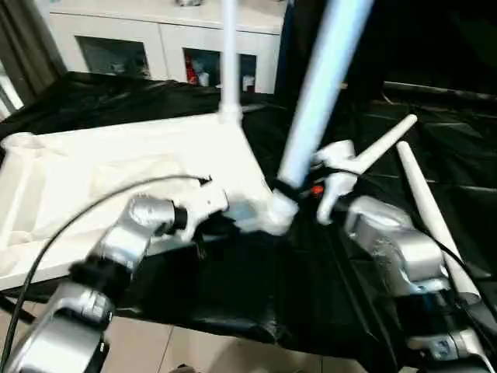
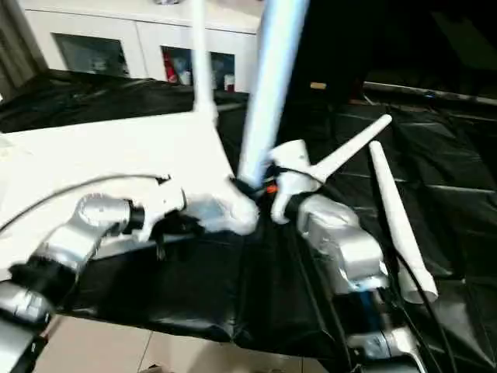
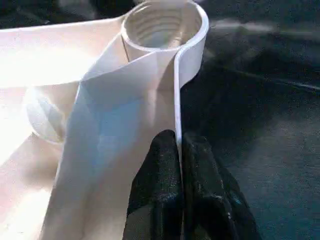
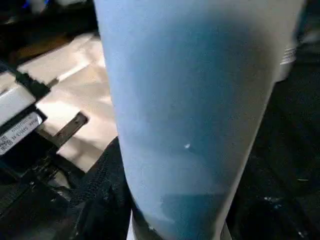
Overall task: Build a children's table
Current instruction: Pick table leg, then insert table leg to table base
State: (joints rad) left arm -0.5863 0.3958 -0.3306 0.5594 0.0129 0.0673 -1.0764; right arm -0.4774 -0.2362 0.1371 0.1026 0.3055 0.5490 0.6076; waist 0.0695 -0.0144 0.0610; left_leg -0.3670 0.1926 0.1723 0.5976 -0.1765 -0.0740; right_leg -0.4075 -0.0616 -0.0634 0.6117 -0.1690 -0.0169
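The white table top lies underside up on a black cloth. One leg stands upright at its far right corner. My left gripper is shut on the top's thin rim just below a threaded corner socket, which stands open. My right gripper is shut on a second, tilted leg near its lower end, close to the top's near right corner. That leg looms large in the right wrist view. Two loose legs lie on the cloth to the right.
A white cabinet with glass doors stands behind the work. The black cloth hangs over the near edge above a tiled floor. A black cable loops over my left forearm.
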